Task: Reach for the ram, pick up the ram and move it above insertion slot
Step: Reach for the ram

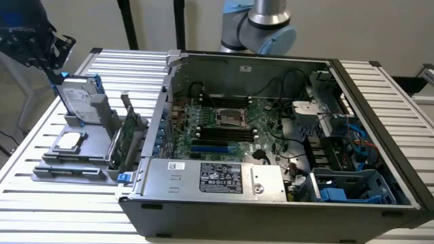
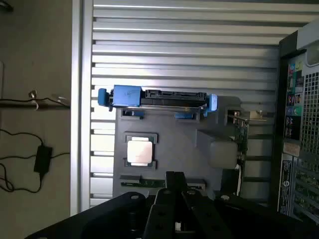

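The ram (image 2: 144, 183) is a thin green strip standing on edge in a slot of the grey fixture (image 2: 174, 134), beside the square CPU (image 2: 139, 151). In the wrist view my gripper (image 2: 175, 180) hangs above that strip, its dark fingers meeting at the tips with nothing between them. My gripper (image 1: 46, 48) is high at the exterior view's left, over the fixture (image 1: 68, 168) and above the hard drive (image 1: 78, 99). The motherboard's long black memory slots (image 1: 224, 134) lie inside the open computer case (image 1: 271, 203).
A taller green expansion card (image 1: 125, 137) stands in the fixture next to the case wall. The hard drive in its blue caddy (image 2: 157, 98) stands at the fixture's far end. The case holds cables, a power supply (image 1: 217, 178) and a blue drive cage (image 1: 352, 188). The slatted table (image 1: 68, 203) surrounds everything.
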Available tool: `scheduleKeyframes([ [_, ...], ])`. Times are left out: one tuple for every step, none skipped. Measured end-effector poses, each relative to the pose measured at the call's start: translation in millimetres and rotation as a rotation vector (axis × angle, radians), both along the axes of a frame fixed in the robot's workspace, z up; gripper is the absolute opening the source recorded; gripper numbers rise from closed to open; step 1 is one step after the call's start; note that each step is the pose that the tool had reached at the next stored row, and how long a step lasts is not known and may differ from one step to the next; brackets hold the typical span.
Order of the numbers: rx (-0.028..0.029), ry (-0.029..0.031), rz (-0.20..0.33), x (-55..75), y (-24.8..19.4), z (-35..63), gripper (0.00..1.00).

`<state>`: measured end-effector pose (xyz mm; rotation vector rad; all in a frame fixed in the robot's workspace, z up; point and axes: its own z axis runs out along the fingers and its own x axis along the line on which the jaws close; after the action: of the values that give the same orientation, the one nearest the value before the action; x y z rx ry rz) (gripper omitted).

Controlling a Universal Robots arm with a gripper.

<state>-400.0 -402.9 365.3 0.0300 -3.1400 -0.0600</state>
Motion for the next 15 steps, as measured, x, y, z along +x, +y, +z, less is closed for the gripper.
scheduleKeyframes([
  [0.0000,0.0000,0.000,0.0,0.0,0.0,0.11],
  [0.0000,-0.0001,0.000,0.0,0.0,0.0,0.11],
  [0.0000,0.0000,0.000,0.0,0.0,0.0,0.11],
  [0.0000,0.0000,0.000,0.0,0.0,0.0,0.11],
  [0.0000,0.0000,0.000,0.0,0.0,0.0,0.11],
  [0.0000,0.0000,0.000,0.0,0.0,0.0,0.11],
  [0.0001,-0.0001,0.000,0.0,0.0,0.0,0.11],
  [0.0000,0.0000,0.000,0.0,0.0,0.0,0.11],
  [0.0000,0.0000,0.000,0.0,0.0,0.0,0.11],
  [0.0000,0.0000,0.000,0.0,0.0,0.0,0.11],
  [0.0000,0.0000,0.000,0.0,0.0,0.0,0.11],
  [0.0000,0.0000,0.000,0.0,0.0,0.0,0.11],
  [0.0000,0.0000,0.000,0.0,0.0,0.0,0.11],
  [-0.0002,0.0003,0.000,-0.1,-0.8,0.2,0.11],
  [-0.0001,0.0003,0.000,-0.1,-2.7,0.2,0.11],
])
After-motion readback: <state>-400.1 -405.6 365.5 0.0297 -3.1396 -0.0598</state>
